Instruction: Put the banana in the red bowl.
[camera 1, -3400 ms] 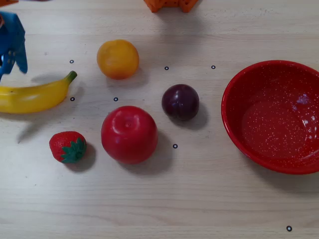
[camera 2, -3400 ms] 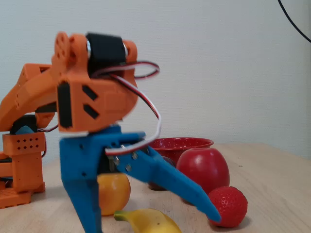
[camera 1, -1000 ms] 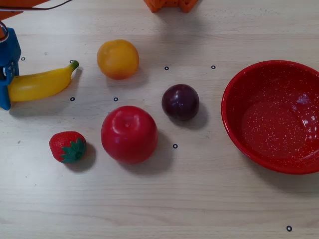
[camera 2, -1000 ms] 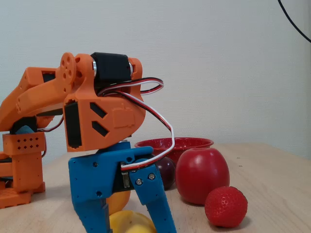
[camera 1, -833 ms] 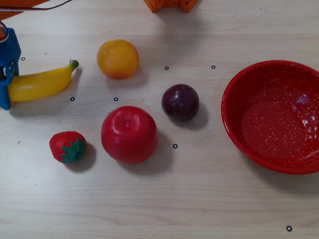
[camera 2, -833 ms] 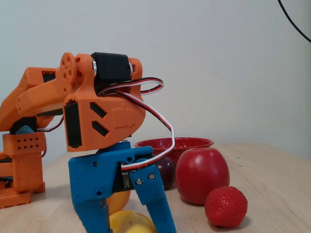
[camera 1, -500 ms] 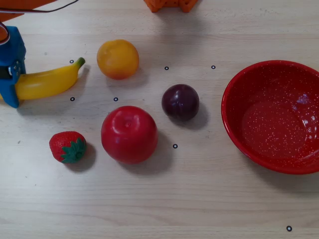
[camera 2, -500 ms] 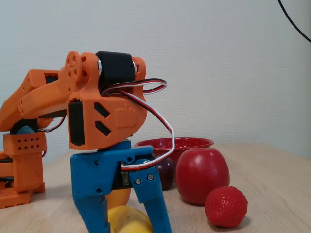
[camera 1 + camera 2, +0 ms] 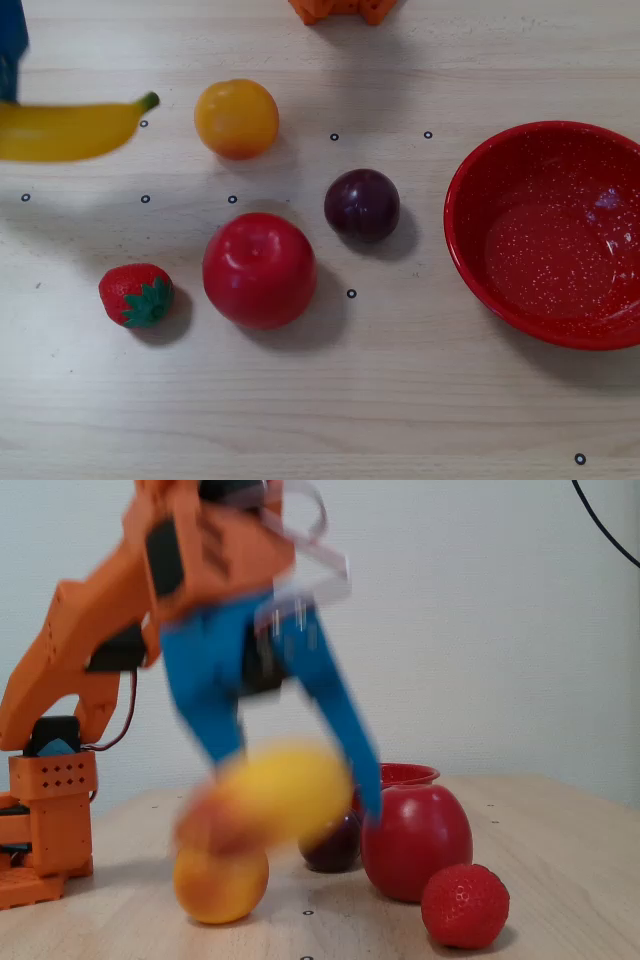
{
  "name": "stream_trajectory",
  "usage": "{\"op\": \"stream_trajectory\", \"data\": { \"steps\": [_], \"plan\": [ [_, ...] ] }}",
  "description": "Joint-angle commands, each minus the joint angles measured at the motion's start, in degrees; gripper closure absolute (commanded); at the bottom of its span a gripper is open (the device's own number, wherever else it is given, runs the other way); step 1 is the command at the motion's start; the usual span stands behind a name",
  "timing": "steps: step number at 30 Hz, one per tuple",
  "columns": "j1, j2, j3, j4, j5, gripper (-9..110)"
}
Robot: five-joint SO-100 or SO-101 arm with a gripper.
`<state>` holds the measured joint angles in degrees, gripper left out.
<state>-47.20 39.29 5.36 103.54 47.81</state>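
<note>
The yellow banana (image 9: 65, 130) hangs above the table at the far left of the overhead view, blurred, its green stem pointing right. In the fixed view the banana (image 9: 280, 798) is a blurred yellow shape held up between the blue fingers of my gripper (image 9: 290, 780), which is shut on it. Only a blue corner of the gripper (image 9: 10, 45) shows at the overhead view's left edge. The red bowl (image 9: 470, 215) sits empty at the right; its rim (image 9: 412, 773) peeks from behind the apple in the fixed view.
An orange (image 9: 237, 119), a dark plum (image 9: 362, 205), a red apple (image 9: 260, 270) and a strawberry (image 9: 136, 295) lie between the banana and the bowl. The orange arm base (image 9: 50, 820) stands at the left of the fixed view.
The gripper has risen off the table with the banana in it; the banana now floats higher and is motion-blurred. The other fruits and the bowl have not moved.
</note>
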Motion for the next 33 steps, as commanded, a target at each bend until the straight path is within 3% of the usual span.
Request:
{"op": "stream_trajectory", "data": {
  "steps": [1,13,22,33],
  "plan": [
    [3.43,12.48,-0.09,5.10,-2.37,101],
    [16.00,35.51,21.01,5.10,-11.69,101],
    [37.18,51.68,35.60,5.01,-22.68,101],
    [61.44,58.62,44.30,4.31,-30.06,101]
  ]
}}
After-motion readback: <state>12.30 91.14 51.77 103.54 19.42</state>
